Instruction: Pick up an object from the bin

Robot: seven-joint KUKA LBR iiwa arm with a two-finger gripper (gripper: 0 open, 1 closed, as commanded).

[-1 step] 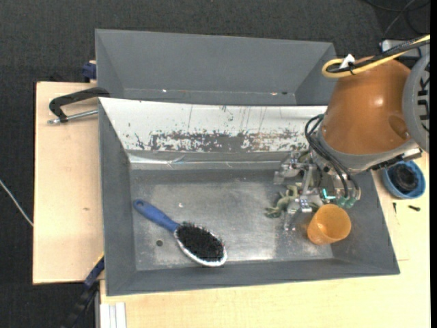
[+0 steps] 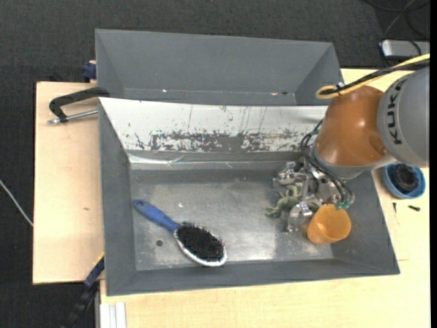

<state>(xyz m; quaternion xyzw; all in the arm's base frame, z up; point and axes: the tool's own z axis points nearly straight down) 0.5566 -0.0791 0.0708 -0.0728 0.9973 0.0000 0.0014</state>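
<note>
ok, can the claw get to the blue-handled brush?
Probably yes. The brush lies alone on bare bin floor at front left, with nothing on or against it. The claw is at the right, by an orange cup and a green thing.

Dark letters (image 2: 392, 118) reading "KUK" run down the side of the big grey arm (image 2: 415, 132). They sit above the right wall of the bin (image 2: 116, 203). The word is cut off. No other words can be read.

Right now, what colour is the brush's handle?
The brush handle is blue, clearest in the camera view.
</note>
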